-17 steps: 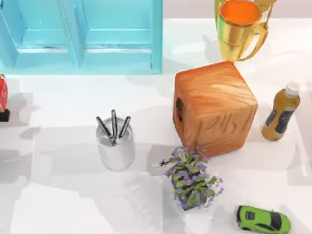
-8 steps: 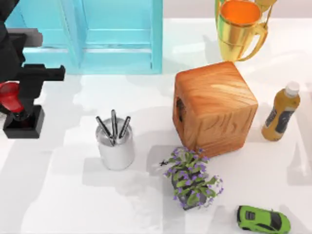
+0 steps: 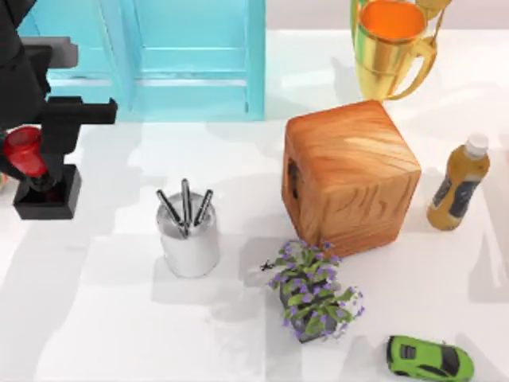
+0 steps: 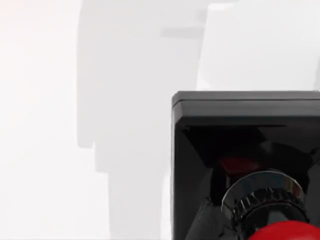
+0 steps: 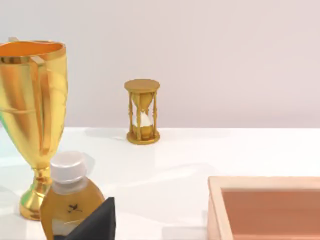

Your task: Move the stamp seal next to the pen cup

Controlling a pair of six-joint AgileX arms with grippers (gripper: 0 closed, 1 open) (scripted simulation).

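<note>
Carrying: left gripper (image 3: 36, 159) clamped on the stamp seal's (image 3: 44, 185) red knob, at the table's left edge.
Stamp seal: upright, black base hanging lowest so it can set down flat; whether it clears the table (image 3: 119, 334) I cannot tell.
Pen cup (image 3: 189, 237): well to the right, pens up.
Right gripper: parked; fingers' state cannot be told.

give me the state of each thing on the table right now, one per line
stamp seal: upright, held by its red knob, at the table's left edge
left gripper: shut on the stamp seal
pen cup: upright, three pens in it, apart from the stamp seal
wooden box: standing, turned askew
trophy cup: upright
bottle: upright, capped
potted plant: upright
toy car: on its wheels
</note>
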